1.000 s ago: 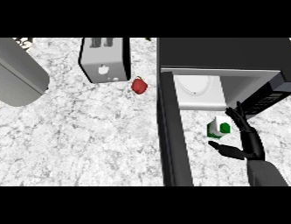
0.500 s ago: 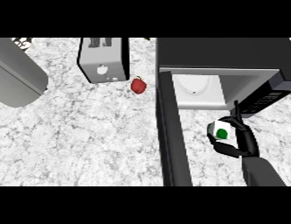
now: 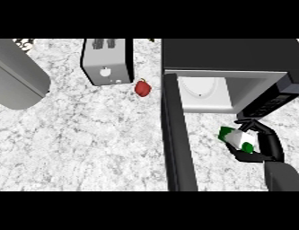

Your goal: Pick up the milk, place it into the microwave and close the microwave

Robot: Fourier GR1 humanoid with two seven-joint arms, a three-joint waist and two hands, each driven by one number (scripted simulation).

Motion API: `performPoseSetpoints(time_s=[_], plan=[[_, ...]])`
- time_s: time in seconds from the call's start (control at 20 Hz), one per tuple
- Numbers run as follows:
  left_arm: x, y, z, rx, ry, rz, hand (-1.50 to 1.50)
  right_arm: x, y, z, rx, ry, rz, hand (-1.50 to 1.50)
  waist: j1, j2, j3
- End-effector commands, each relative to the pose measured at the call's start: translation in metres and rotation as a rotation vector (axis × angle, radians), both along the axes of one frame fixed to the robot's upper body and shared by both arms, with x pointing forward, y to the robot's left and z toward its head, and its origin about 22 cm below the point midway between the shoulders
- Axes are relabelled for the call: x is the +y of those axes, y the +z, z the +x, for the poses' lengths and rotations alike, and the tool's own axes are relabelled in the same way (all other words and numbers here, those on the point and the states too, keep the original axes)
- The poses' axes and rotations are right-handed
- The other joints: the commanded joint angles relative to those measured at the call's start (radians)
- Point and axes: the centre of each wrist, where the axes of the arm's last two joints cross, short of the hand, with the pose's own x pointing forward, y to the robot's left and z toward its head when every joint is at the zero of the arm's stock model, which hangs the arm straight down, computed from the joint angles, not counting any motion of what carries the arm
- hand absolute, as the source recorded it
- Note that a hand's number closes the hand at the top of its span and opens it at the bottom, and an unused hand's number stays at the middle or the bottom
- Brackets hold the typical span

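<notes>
Marbled counter [image 3: 79,148] spreads below me, with a toaster [image 3: 107,63] and a small red item [image 3: 143,88] beside it. At the right, the microwave [image 3: 231,56] stands with its door [image 3: 177,143] swung open and a white plate [image 3: 201,87] inside. My right hand [image 3: 270,148] is curled round the tilted milk [image 3: 236,139], just outside the opening.

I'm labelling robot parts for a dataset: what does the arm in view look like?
Only the right arm shows: a plain dark grey, rounded forearm ending in a black right hand with slender fingers. No cables or markings are visible.
</notes>
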Motion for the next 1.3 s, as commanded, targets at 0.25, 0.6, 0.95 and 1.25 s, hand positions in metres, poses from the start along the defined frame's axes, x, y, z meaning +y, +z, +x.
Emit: performPoseSetpoints(time_s=[0.25, 0.6, 0.95, 1.25], plan=[[-0.001, 0.013, -0.009, -0.058, -0.009, -0.048, -1.5, 0.024, 0.01, 0.008, -0.082, 0.248, 0.145, 1.5, -0.02, -0.01, -0.002], [-0.01, 0.024, -0.005, -0.062, 0.027, -0.048, -1.5, 0.056, 0.05, 0.023, -0.125, 0.201, 0.085, 1.5, -0.03, -0.009, -0.003], [0.006, 0.01, -0.006, -0.052, 0.021, -0.047, -1.5, 0.08, 0.09, 0.038, -0.146, 0.134, 0.033, 1.5, -0.019, -0.003, -0.001], [0.014, 0.018, -0.012, -0.049, 0.008, -0.032, -1.5, 0.107, 0.129, 0.087, -0.154, 0.077, -0.149, 1.5, -0.002, 0.0, -0.001]])
